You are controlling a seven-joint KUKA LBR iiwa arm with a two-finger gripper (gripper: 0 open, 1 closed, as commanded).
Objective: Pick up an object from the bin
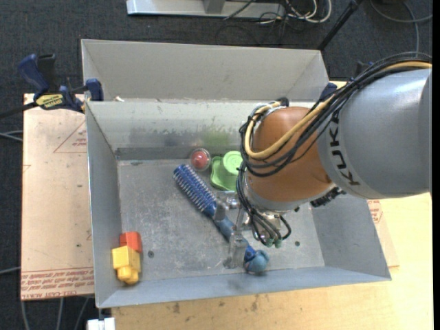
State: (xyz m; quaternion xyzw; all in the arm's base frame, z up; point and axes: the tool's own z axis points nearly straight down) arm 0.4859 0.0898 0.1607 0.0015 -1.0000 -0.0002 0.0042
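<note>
- The hand sits low at the blue hairbrush's handle end, with a small blue lump just beside that end.
- It looks like the grasp stage, though I can't tell whether the hand is open or gripping.
- Next it needs a sure grip and a clean lift.

One camera looks obliquely down into the bin.

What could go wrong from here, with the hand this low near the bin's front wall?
The hand is down at the handle end of the blue brush, with a small blue thing right beside it: it may catch both or knock one away. Both lie close to the bin's front wall, so the hand might scrape it. Taken by its end, the long brush could tilt and slip.
</note>
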